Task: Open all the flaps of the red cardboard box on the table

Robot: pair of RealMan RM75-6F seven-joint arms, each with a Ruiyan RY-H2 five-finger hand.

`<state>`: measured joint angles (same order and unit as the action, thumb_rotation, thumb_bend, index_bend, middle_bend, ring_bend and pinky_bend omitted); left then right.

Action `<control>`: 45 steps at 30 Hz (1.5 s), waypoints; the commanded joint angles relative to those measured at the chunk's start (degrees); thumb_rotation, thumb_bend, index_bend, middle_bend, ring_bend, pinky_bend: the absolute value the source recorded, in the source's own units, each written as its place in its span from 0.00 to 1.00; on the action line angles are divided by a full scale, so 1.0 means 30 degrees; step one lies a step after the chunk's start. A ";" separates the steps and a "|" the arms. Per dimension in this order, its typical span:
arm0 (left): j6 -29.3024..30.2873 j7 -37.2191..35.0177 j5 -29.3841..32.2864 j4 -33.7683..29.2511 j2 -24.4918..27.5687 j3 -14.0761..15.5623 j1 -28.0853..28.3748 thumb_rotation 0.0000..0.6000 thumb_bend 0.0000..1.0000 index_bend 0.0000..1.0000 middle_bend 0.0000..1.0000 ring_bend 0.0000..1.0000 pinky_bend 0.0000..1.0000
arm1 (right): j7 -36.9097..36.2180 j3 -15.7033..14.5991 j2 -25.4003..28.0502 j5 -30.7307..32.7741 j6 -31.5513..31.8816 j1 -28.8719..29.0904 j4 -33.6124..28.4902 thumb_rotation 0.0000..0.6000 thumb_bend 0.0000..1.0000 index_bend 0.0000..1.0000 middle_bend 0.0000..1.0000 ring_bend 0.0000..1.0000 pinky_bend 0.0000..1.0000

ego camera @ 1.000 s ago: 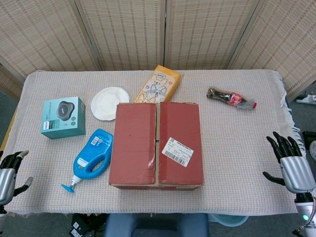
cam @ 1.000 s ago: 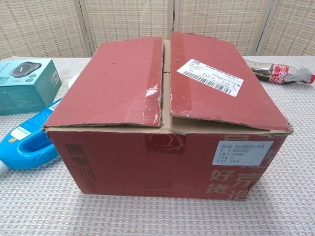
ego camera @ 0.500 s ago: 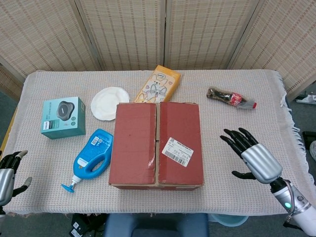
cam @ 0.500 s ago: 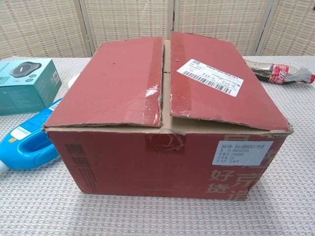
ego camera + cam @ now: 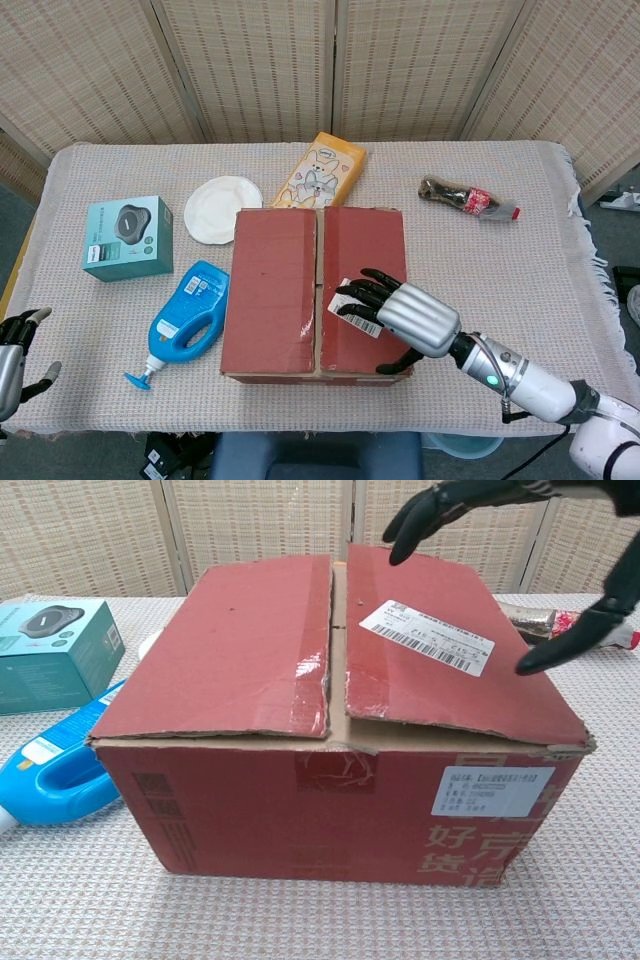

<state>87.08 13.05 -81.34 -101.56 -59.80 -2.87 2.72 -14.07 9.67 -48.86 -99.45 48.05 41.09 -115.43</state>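
Observation:
The red cardboard box point(image 5: 316, 292) point(image 5: 340, 720) stands in the middle of the table with both top flaps lying flat, a narrow seam between them. A white shipping label point(image 5: 427, 636) is stuck on the right flap. My right hand point(image 5: 400, 318) point(image 5: 500, 520) hovers above the right flap, fingers spread and empty, black fingertips reaching toward the seam. My left hand point(image 5: 14, 362) stays low at the table's front left edge, fingers apart, holding nothing; the chest view does not show it.
Left of the box lie a blue bottle point(image 5: 188, 318) and a teal box point(image 5: 127, 237). Behind it sit a white round pad point(image 5: 222, 209) and a yellow snack bag point(image 5: 320, 170). A cola bottle point(image 5: 468, 198) lies at the back right.
My right hand has swept from the table's right edge leftward to above the box's right flap. The flaps and my left hand are unmoved.

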 commanded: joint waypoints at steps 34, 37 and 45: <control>-0.0311 0.0025 0.0524 -0.0490 0.0241 0.0150 -0.0202 1.00 0.32 0.18 0.21 0.21 0.00 | 0.4654 0.0308 -0.3672 0.6691 -0.4983 0.5342 0.0691 0.69 0.09 0.46 0.42 0.24 0.00; -0.0274 -0.0034 0.0534 -0.0486 0.0280 0.0127 -0.0223 1.00 0.32 0.18 0.21 0.21 0.00 | 0.4794 0.0257 -0.3562 0.6695 -0.4518 0.5157 0.0442 0.69 0.09 0.47 0.46 0.27 0.00; -0.0383 -0.0079 0.0616 -0.0494 0.0405 0.0000 -0.0112 1.00 0.32 0.18 0.21 0.20 0.00 | 0.4418 0.0020 -0.2461 0.5499 -0.2919 0.4143 -0.0504 0.70 0.09 0.48 0.51 0.33 0.00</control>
<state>85.95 12.83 -79.51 -103.04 -58.61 -2.84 2.36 -0.30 9.97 -57.09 -81.98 38.28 54.32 -116.26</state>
